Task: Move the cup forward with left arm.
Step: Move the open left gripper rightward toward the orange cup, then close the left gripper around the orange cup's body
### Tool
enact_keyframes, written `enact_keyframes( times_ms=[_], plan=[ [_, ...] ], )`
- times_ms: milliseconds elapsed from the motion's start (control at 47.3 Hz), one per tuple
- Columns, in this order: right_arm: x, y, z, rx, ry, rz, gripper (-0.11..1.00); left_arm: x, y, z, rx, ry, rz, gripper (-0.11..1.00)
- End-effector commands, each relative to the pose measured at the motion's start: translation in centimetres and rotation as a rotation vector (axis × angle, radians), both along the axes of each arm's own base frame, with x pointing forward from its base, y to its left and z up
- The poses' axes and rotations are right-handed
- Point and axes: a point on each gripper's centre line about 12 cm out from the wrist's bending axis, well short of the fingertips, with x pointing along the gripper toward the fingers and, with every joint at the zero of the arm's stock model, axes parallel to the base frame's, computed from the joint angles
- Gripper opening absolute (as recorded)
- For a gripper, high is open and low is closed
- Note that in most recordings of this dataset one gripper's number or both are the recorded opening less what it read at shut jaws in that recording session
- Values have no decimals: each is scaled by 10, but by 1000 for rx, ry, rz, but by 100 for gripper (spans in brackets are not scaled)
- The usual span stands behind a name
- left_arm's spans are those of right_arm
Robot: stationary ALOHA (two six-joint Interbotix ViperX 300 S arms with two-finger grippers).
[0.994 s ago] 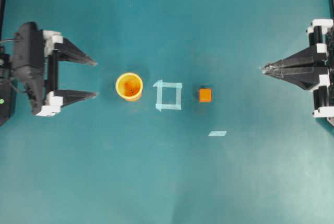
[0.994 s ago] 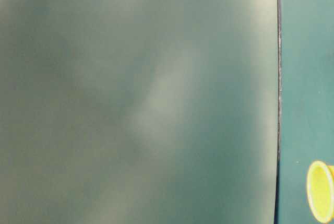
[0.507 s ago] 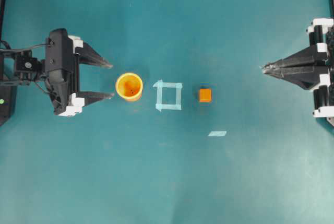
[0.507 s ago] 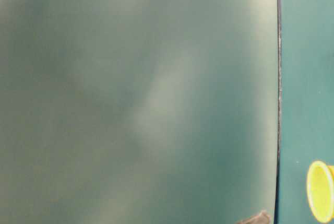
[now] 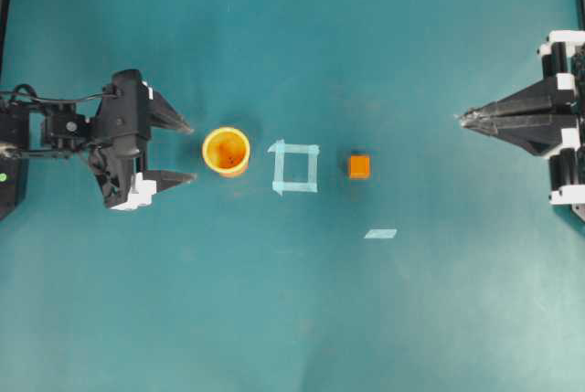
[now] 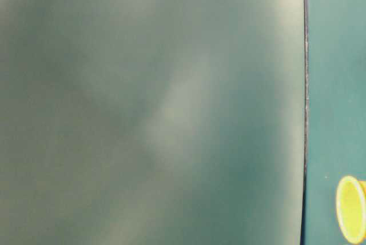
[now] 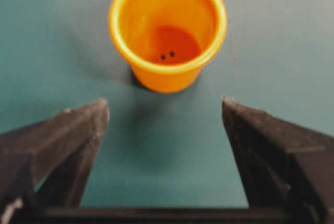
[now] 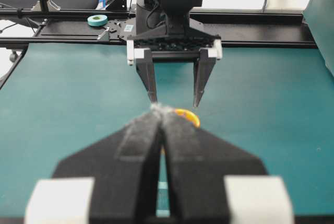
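Orange cup (image 5: 226, 151) upright, left fingers (image 5: 170, 123) spread wide just short of it, right fingers (image 5: 471, 120) clenched.

No readable text, label, brand, number or sign appears in any view.

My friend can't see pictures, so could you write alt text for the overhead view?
A black left gripper, jaws open, points at a yellow-orange cup just short of its fingertips on a teal table. Beyond the cup lie a pale tape square and a small orange cube; the right gripper sits shut at the far side.
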Motion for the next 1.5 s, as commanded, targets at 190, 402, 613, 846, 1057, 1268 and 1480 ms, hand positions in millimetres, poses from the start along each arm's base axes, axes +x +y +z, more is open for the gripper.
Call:
enact_keyframes(
  times_ms=[190,402,613,846,1057,1268,1480],
  plan=[
    [3,0,14,2,-37,-2,-1,24,2,1,11,-35,-6,86],
    [3,0,16,2,-41,-2,-1,39,3,-6,15,-44,-7,86],
    [3,0,16,5,-42,-2,-1,53,4,-8,19,-68,-7,86],
    [3,0,18,7,-45,-2,-1,57,5,-16,18,-56,-8,85],
    [3,0,18,7,-45,0,-1,53,4,-17,19,-52,-9,79],
    [3,0,17,9,-35,0,-1,53,4,-16,19,-57,-10,67],
    [3,0,17,7,-32,0,-1,54,-2,-10,21,-79,-28,67]
  ],
)
